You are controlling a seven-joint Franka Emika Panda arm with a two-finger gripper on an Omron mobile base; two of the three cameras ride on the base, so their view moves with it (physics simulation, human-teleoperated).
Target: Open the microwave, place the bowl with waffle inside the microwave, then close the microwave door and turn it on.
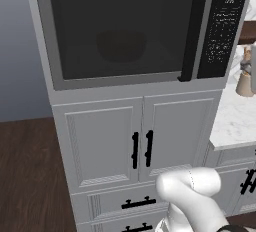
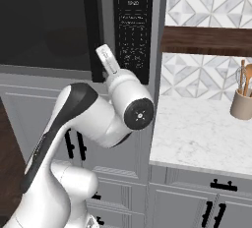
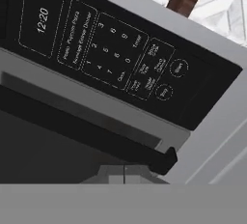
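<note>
1. The cabinets (image 1: 135, 146) are seen below the microwave: grey panelled doors with short black handles, plus drawers lower down. More of them can be made out under the table in the right base view.
2. The microwave (image 1: 140, 83) is built in above those cabinets, a big grey box. It's seen in the right base view too, with the arm (image 2: 83, 119) raised in front of it.
3. The door (image 1: 120, 31) is shut, its dark glass window sitting flush in the grey frame. A tall black bar handle (image 1: 192, 31) runs down its right side, just beside the panel.
4. The table (image 2: 202, 133), white marble, is found to the right of the microwave, with patterned tile and a brown wooden shelf (image 2: 206, 40) above it.
5. The control panel (image 3: 120, 59) is shown close up and tilted in the hand view: a "12:20" readout, a number pad and rows of small white-labelled buttons can be read, though the smallest labels are too blurry.
6. The bowl (image 1: 121, 45) is inside the microwave, made out only as a dim round shape behind the glass. The waffle can't be told through the window.
7. A beige jar (image 2: 241, 104) with wooden utensils is parked on the table, well apart from the microwave.
8. The hand (image 3: 124, 172) is pressed together with nothing pinched, its fingers (image 3: 113, 174) touching each other. It's held near the handle's end and the panel; contact can't be told.
</note>
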